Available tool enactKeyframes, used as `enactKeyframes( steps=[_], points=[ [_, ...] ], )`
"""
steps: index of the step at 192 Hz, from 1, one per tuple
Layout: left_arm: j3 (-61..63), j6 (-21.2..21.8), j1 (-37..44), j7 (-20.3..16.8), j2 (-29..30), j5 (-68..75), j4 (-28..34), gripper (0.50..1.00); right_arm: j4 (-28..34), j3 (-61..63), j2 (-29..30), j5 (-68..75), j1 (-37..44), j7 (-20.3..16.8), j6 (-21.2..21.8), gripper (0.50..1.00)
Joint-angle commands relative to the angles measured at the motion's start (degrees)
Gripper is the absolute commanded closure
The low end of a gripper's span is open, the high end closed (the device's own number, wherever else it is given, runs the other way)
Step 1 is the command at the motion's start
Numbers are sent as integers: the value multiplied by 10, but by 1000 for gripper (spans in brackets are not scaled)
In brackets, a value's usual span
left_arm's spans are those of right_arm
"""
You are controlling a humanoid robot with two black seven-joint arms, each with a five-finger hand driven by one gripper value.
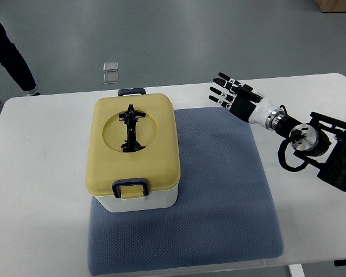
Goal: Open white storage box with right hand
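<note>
The white storage box [139, 199] stands on the left part of a blue-grey mat [219, 190], its yellow lid [109, 158] shut. A black folding handle [130, 129] lies in the lid's round recess, and dark blue latches sit at the near [130, 188] and far [131, 91] ends. My right hand [228, 92] hovers over the mat's far right corner, well to the right of the box, fingers spread and holding nothing. Its arm [311, 141] comes in from the right edge.
The white table [34, 173] has bare room left of the box and right of the mat. A person's dark-trousered leg [11, 55] stands on the floor at the far left. Two small clear squares [110, 71] lie on the floor beyond the table.
</note>
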Motion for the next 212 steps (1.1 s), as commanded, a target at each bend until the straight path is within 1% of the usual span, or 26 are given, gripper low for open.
enactKeyframes(
  steps=[1, 40, 84, 104, 128, 153, 177, 212],
  points=[
    [0, 1, 2, -1, 0, 0, 0, 500, 0, -1, 1, -2, -3, 0, -1, 566],
    [0, -1, 8, -1, 0, 0, -1, 500, 0, -2, -3, -4, -2, 1, -1, 566],
    [2, -2, -20, -1, 0, 0, 0, 500, 0, 2, 0, -3, -2, 4, -3, 566],
    [2, -2, -20, -1, 0, 0, 0, 500, 0, 3, -1, -3, -2, 4, -10, 566],
    [2, -2, -20, -1, 0, 0, 0, 500, 0, 6, -3, -3, -1, 4, -4, 566],
    [2, -2, -20, -2, 0, 0, -1, 500, -1, -1, -3, -6, 0, 4, -10, 566],
    [3, -2, -20, -1, 0, 0, 0, 500, -2, 0, -9, -24, 2, 5, -9, 566],
    [3, -2, -20, -1, 0, 0, 0, 500, -1, 7, -23, -101, 9, 10, -9, 566]
  ],
)
